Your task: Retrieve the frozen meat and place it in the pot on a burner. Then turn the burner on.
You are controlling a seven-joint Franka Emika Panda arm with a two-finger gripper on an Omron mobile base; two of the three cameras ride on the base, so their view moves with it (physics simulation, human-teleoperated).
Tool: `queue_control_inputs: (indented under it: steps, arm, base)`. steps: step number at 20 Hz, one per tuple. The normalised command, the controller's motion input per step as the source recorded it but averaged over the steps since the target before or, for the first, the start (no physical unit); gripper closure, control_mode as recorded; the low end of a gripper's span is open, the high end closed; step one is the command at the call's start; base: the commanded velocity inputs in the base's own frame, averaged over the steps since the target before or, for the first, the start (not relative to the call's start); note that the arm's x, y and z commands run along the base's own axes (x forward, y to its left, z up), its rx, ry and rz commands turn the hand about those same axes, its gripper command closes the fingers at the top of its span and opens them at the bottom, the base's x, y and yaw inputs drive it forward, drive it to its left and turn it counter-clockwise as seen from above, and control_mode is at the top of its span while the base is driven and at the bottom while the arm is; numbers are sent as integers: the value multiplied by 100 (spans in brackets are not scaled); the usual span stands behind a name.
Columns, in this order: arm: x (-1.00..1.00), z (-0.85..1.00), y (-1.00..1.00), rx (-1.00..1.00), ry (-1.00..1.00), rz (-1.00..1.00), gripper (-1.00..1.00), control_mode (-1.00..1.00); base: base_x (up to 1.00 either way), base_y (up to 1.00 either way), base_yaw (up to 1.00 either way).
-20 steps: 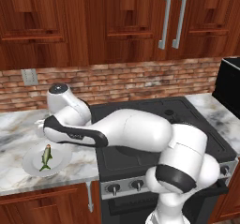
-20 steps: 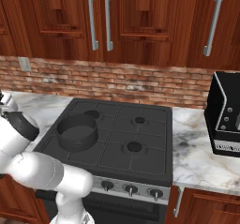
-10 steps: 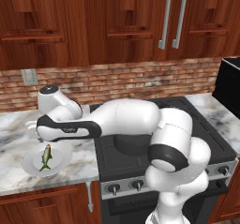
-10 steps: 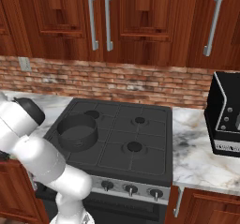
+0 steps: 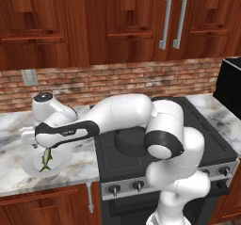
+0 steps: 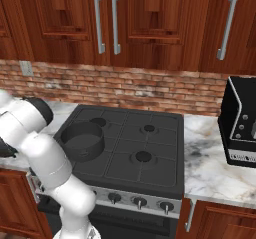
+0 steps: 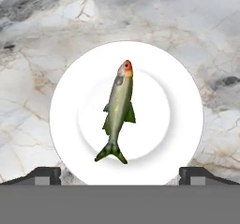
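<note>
The frozen meat [image 7: 119,110], a slim greenish fish with an orange-red head, lies in the middle of a round white plate [image 7: 70,92] on the marble counter. The hand view looks straight down on it, and my gripper [image 7: 120,175] is open, its two dark fingertips [image 7: 44,175] set wide on either side of the plate's near edge. From the left base view the fish [image 5: 46,159] rests on the plate [image 5: 33,165] just below my hand [image 5: 49,137]. The dark grey pot [image 6: 82,140] stands on the cooktop's front left burner, with nothing visible inside; my arm partly covers the pot [image 5: 134,141].
The black cooktop [image 6: 135,148] has a row of knobs [image 6: 137,201] along its front. A black appliance [image 6: 242,123] sits on the right counter. Brick backsplash and wooden cabinets rise behind. The marble counter [image 5: 14,125] stretches left of the stove.
My arm has swung further left and lowered, bringing the hand from beside the stove to just above the plate and fish. The jaws stayed open.
</note>
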Motion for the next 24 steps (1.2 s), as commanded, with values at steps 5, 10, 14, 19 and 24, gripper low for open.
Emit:
queue_control_inputs:
  steps: [5, 10, 14, 19, 24]
  arm:
    - [1, -15, 1, -2, 0, -2, -100, -100]
    - [0, -21, 0, 0, 0, -4, -100, -100]
    - [2, -23, 0, 0, 0, -7, -100, -100]
    - [6, -14, 0, 0, 0, -2, -100, -100]
    - [8, -21, 0, 0, 0, 0, -100, -100]
  base:
    - [0, 0, 0]
    - [0, 0, 0]
    - [0, 0, 0]
    - [0, 0, 0]
    - [0, 0, 0]
